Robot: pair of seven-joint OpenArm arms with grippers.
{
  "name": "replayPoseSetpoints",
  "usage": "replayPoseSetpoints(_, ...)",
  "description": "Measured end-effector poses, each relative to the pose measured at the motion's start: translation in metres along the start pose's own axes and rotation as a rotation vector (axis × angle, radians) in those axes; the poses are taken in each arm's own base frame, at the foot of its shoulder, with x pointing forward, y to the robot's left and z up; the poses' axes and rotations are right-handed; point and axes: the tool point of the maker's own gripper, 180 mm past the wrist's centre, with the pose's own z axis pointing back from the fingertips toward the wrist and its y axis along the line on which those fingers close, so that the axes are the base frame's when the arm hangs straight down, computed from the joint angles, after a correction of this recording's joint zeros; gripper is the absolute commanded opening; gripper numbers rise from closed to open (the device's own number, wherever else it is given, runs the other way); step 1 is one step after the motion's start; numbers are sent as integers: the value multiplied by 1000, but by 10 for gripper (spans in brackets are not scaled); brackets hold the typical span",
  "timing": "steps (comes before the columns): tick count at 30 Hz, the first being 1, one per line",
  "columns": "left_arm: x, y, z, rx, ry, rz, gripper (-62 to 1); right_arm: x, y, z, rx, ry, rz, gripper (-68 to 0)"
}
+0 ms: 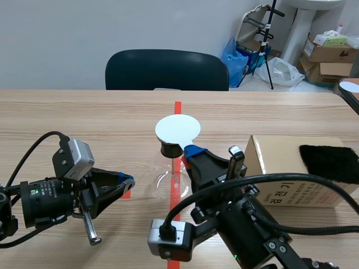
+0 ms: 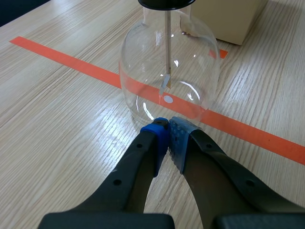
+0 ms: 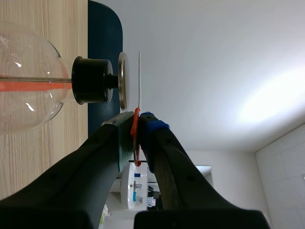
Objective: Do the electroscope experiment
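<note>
The electroscope is a round glass flask point(image 1: 167, 178) with a black stopper point(image 1: 169, 149), standing on the orange-red tape line at the table's middle. In the left wrist view a metal rod point(image 2: 167, 43) with a small leaf hangs inside the flask point(image 2: 143, 71). My right gripper point(image 1: 189, 152) is shut on the red handle of a thin white disc point(image 1: 177, 129), held flat just above the electroscope's metal top plate point(image 3: 123, 81); in the right wrist view the white disc point(image 3: 139, 81) shows edge-on with a narrow gap to the plate. My left gripper point(image 2: 167, 125) is shut on nothing, its tips just short of the flask's base.
A cardboard box point(image 1: 280, 168) stands to the right of the flask with a black cloth point(image 1: 330, 162) on top. A dark chair point(image 1: 167, 70) is at the table's far edge. My left gripper point(image 1: 127, 181) sits low on the table, left of the flask.
</note>
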Motion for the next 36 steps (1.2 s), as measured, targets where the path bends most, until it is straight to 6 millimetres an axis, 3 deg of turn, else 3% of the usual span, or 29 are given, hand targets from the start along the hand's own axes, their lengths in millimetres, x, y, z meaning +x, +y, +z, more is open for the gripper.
replayPoseSetpoints(36,0,0,0,0,0,0,-592,-5,0,0,0,31,0,-667)
